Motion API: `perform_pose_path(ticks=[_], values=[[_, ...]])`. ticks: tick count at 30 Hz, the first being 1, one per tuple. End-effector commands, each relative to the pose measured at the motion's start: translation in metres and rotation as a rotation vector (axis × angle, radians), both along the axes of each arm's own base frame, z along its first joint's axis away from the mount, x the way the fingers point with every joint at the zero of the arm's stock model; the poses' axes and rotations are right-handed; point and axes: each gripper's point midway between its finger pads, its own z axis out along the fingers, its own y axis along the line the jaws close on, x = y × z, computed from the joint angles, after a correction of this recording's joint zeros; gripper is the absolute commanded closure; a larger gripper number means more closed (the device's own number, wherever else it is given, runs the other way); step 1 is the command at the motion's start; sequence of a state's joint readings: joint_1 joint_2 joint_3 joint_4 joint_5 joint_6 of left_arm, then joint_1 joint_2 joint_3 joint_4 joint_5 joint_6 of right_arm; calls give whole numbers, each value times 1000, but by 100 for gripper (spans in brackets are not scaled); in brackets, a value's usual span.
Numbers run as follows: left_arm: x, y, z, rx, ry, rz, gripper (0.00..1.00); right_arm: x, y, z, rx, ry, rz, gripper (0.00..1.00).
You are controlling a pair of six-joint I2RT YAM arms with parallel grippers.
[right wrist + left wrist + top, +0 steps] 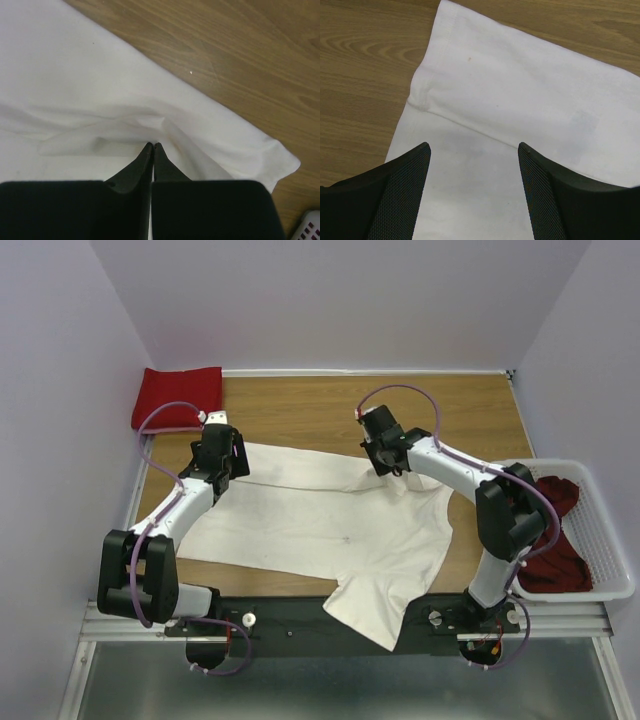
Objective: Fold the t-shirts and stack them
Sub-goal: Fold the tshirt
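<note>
Cream t-shirt (330, 525) lies unfolded, right fingers (135, 172) pinching it, left fingers (402, 195) apart; red t-shirt (178, 395) folded far left; dark red t-shirt (556, 545) waits.

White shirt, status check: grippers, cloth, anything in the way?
Left gripper open over white shirt edge. Right gripper shut, pinching far edge. Shirt spread, unfolded. Nothing on it.

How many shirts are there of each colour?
white shirt: 1
bright red shirt: 1
dark red shirt: 1, heaped in the basket, which may hide more
Total: 3 that show
</note>
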State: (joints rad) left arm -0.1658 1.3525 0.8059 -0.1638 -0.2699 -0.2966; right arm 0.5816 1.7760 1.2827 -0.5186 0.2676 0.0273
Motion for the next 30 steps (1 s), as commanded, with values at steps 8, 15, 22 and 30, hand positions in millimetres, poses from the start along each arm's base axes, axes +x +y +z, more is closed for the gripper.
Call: perform_pose_path(ticks=[8, 15, 22, 30], values=[[8, -7, 7, -13, -17, -34, 22, 41, -4, -4, -145, -59, -33, 81], [7, -8, 7, -14, -15, -38, 22, 35, 8, 32, 12, -107, -89, 54], [7, -9, 10, -21, -23, -41, 22, 10, 17, 47, 361, -51, -179, 45], [6, -9, 12, -26, -31, -42, 22, -13, 19, 42, 684, -72, -275, 44]])
